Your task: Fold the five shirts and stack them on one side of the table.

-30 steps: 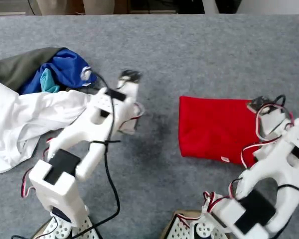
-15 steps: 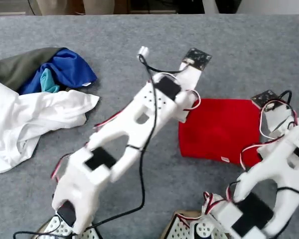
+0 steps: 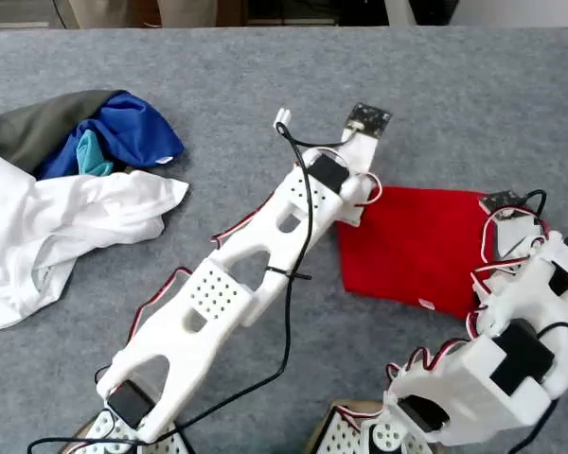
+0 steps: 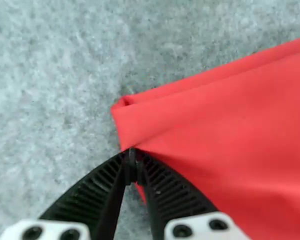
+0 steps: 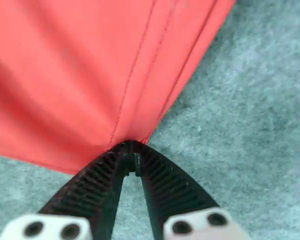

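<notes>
1. My left hand [image 4: 132,161] rests on the folded red shirt [image 3: 412,248] at its upper left corner, centre-right of the frame.
2. My right hand [image 5: 132,156] touches its lower right corner, likely to slide it aside on the desk [image 3: 407,85].

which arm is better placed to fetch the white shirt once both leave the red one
Left, probably. Both grippers rest shut on the red shirt, but the left gripper touches a corner on the side of the white shirt, while the right gripper touches the opposite edge, farther from it.

Left end effector [image 4: 132,160], right end effector [image 5: 131,155]: both pinched closed.
</notes>
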### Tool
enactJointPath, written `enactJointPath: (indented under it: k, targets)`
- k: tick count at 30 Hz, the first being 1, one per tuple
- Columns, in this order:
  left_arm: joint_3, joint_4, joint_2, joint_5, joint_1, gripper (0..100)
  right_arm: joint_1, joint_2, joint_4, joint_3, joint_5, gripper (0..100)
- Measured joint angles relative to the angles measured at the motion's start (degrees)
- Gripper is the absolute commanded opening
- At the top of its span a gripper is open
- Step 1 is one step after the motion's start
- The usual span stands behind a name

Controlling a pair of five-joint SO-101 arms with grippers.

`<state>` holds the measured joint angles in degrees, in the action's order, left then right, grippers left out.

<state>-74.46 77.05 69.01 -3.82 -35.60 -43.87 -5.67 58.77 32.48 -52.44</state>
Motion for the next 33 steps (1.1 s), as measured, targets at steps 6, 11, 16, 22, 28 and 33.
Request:
enactJointPath:
  k: [6, 11, 16, 22, 28, 33]
  targets:
    - [-15.7, 11.2, 0.5, 0.3, 0.9, 2, 0.0, 5.3, 10.0, -8.4, 4.3, 0.2]
    - [-18.5, 21.1, -1.2, 5.1, -1.1, 2, 4.7, 11.5, 14.9, -23.0, 12.0, 0.2]
    - [-18.9, 23.1, -4.8, 3.5, -1.0, 2, 13.6, 7.6, 14.7, -32.0, 18.2, 0.2]
    - [-15.2, 23.2, -11.3, -1.1, 0.0, 2, 14.4, -8.5, 14.8, -43.5, 27.6, 0.2]
    - [-0.9, 23.2, -22.4, -5.4, -3.0, 2, 14.4, -25.1, 21.9, -59.3, 28.1, 0.2]
    - [17.1, 23.2, -36.6, -6.9, -5.6, 2, 14.4, -35.5, 28.9, -73.8, 28.1, 0.2]
